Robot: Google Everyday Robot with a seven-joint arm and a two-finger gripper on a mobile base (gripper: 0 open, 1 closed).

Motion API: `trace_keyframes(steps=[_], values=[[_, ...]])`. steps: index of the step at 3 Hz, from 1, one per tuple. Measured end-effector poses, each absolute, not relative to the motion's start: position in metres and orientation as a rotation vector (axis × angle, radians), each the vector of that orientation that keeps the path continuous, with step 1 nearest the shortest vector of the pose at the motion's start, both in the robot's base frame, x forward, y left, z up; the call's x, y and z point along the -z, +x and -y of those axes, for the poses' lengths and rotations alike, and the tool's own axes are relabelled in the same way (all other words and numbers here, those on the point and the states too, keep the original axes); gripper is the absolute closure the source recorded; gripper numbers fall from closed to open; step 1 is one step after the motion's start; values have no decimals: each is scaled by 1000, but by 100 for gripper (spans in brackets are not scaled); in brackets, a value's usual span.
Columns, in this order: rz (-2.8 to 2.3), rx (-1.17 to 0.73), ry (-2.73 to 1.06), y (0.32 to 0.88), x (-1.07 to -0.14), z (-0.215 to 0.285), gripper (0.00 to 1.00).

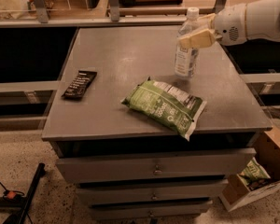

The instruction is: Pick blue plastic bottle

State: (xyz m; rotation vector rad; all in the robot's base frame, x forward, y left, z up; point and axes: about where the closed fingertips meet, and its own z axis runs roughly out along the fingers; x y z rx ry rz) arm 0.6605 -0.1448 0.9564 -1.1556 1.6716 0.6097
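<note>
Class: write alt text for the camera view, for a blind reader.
A robot's claw is at the upper part of a blue plastic bottle standing on a grey cabinet top. A green chip bag and a dark snack bar lie nearer.

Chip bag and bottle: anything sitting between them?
Nothing: the camera view shows bare tabletop between the green chip bag and the blue plastic bottle. The gripper is at the bottle's upper part.

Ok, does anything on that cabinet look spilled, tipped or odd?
Nothing stands out. The blue plastic bottle stands upright with the gripper at its upper part; the green chip bag and dark snack bar lie flat.
</note>
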Motion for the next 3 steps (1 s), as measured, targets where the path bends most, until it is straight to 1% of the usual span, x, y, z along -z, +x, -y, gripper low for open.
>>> trace_keyframes(steps=[1, 2, 3], values=[[-1638, -585, -1153, 655, -983, 156, 100], [-1612, -553, -1149, 651, -1008, 169, 100], [-1610, -552, -1149, 651, -1009, 169, 100]])
